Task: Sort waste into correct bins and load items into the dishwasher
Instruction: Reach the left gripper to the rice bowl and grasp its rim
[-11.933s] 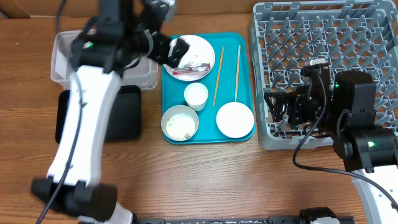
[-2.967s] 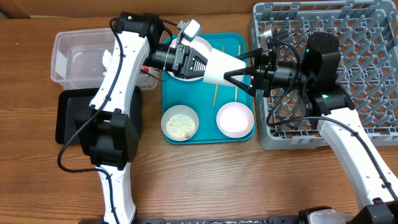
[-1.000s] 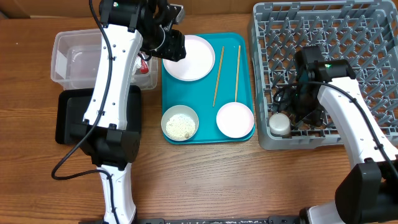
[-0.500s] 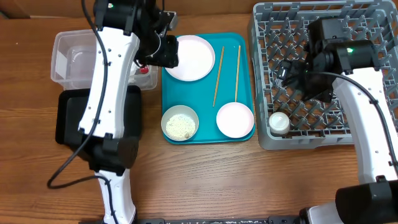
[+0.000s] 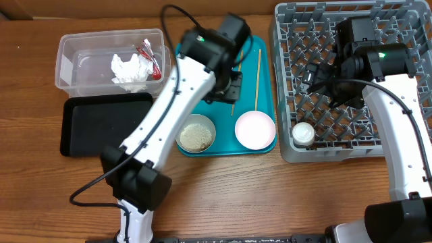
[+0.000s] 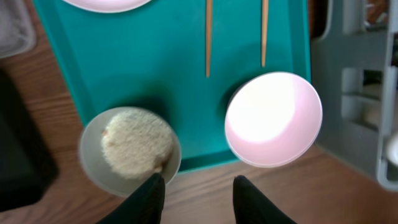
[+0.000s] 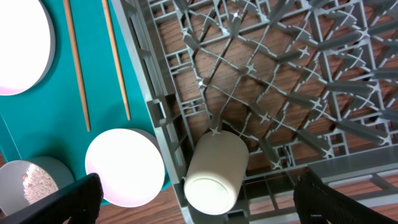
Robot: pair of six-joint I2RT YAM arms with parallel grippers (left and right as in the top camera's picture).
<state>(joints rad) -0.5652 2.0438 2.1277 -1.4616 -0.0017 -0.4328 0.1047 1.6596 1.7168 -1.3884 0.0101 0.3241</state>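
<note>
At the far left, the clear rectangular plastic tub [image 5: 84,67] holds the crumpled white tissue [image 5: 128,69] and the small red-and-white wrapper [image 5: 150,57], so the dry waste looks sorted. Just in front, the shallow black rectangular tray [image 5: 101,125] lies bare, probably meant for the rice. Over the large teal tray [image 6: 143,68] hangs the left gripper [image 6: 198,183], jaws partly apart with nothing between them, above the middle, just behind the gap between the white bowl of loose rice grains [image 5: 196,133] and the empty white bowl [image 5: 255,129]. I'd guess the rice bowl comes next. The white round plate [image 7: 18,50] and two thin wooden chopsticks [image 5: 257,74] wait farther back. On the right, the small white cup [image 5: 304,133] stands upside down among the pegs in the near-left corner of the square grey plastic dish rack [image 5: 398,40]. The right gripper [image 7: 199,177] hovers above it, jaws spread wide and empty.
</note>
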